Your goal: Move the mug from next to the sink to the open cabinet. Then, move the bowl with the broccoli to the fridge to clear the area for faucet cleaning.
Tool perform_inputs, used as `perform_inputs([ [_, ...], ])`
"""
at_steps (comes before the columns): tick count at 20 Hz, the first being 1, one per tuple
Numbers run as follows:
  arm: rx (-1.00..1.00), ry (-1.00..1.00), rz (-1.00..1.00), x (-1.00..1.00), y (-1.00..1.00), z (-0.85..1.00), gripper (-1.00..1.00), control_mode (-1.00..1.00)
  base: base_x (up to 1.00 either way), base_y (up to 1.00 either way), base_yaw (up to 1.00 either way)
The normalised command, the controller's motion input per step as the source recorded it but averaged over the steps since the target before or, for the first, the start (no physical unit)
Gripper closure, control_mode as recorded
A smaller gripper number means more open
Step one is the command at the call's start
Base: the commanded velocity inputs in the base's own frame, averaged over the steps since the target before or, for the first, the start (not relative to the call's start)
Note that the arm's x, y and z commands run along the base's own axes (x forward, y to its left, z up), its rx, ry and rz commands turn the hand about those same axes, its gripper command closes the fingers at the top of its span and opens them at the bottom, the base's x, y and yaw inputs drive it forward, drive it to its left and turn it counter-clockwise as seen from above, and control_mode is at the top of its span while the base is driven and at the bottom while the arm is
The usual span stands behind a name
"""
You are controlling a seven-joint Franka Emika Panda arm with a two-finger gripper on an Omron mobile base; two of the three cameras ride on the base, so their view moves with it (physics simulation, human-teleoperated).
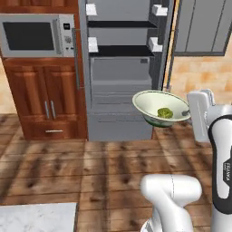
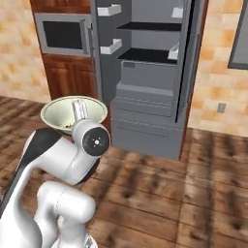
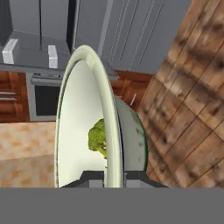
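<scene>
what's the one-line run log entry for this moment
stage: bowl to fridge | gripper: shut on bowl rim | broccoli: in bowl | bowl: held off floor, facing open fridge | fridge door: open

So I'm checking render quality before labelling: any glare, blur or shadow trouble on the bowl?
Left base view: bowl evenly lit, broccoli sharp. Right base view: the arm hides much of the bowl; no glare. Hand view: bowl is seen edge-on and looms large; no blur, the fridge stays crisp.
</scene>
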Motion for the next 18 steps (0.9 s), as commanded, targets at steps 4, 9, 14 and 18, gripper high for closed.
perform_inputs([
  [4,0.0,0.0,0.0,0.0,0.0,0.0,1.0,1.0,1.0,0.38,-0.36],
  [9,0.0,0.0,0.0,0.0,0.0,0.0,1.0,1.0,1.0,0.56,-0.4],
  [14,0.0,0.0,0.0,0.0,0.0,0.0,1.0,1.0,1.0,0.62,-0.31],
  [18,0.0,0.0,0.0,0.0,0.0,0.0,1.0,1.0,1.0,0.1,0.01],
])
